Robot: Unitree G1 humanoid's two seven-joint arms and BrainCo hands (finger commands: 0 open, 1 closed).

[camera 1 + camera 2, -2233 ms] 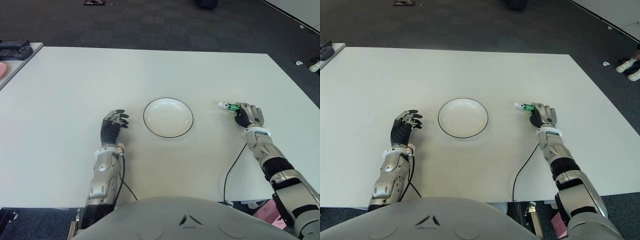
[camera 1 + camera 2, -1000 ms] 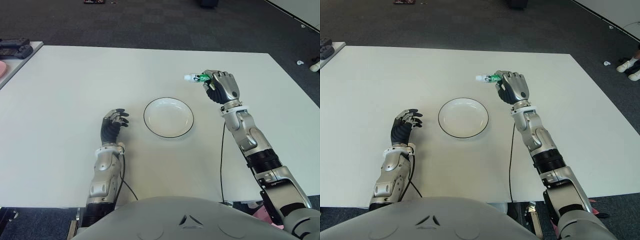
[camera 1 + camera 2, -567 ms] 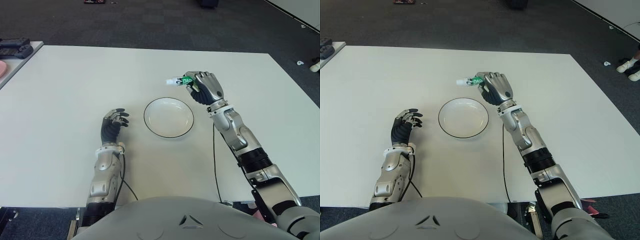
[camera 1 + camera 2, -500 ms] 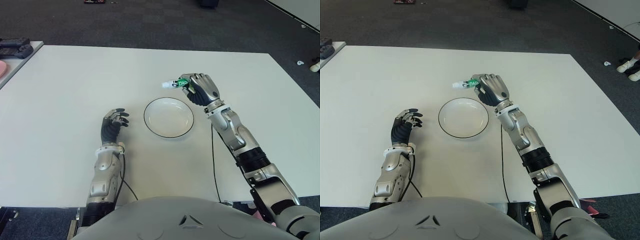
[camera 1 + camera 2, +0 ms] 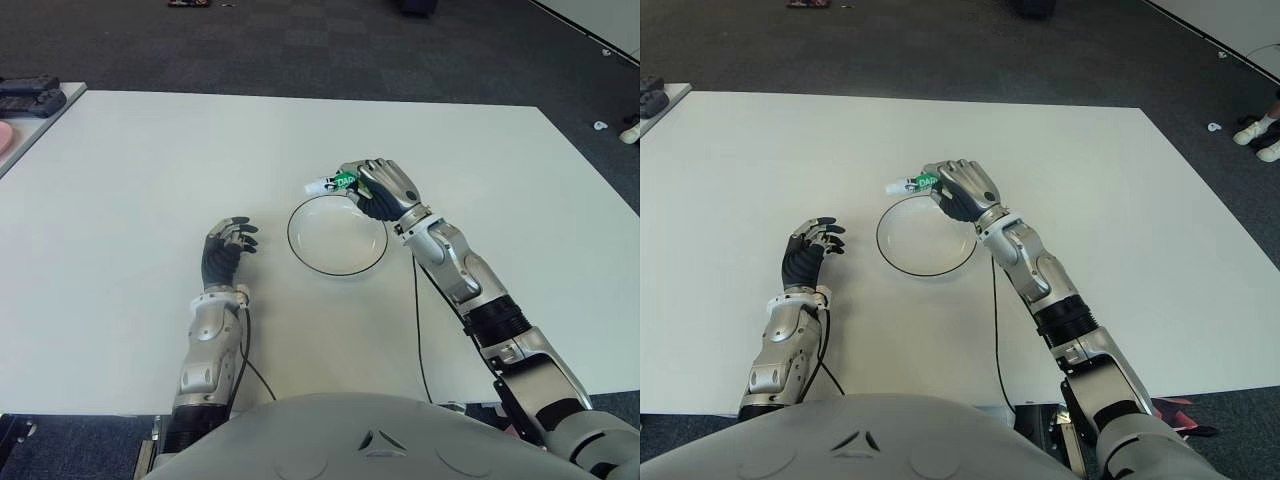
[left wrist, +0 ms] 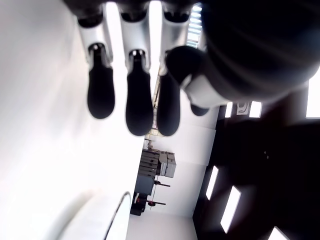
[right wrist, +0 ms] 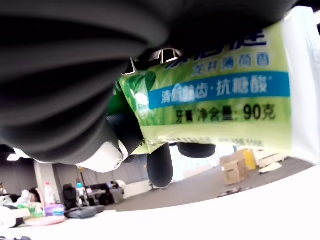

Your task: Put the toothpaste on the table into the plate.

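Most of the toothpaste is buried inside the right hand: the eye views show only a white cap and a short green stretch poking out toward nine o'clock. The fingers are wrapped tight round the tube, and the hand hangs over the plate at its one o'clock rim, hiding that part of the edge. Whether the hand or tube touches the plate cannot be told from above.

The right wrist view gives what the eye views cannot: the tube's pale green label with a blue band and printed characters, pressed against dark fingers that fill most of the frame. It shows only a strip of the white table and distant room clutter.

At nine o'clock of the plate and apart from it, the left hand shows with fingers loosely bent and holding nothing; its wrist view shows three dark fingertips over bare white table, with a sliver of the plate's dark-lined rim at the frame edge.

At the far ten o'clock corner, a second table is cut off by the frame, carrying dark objects too small to identify. A black cable runs under the right forearm toward six o'clock.
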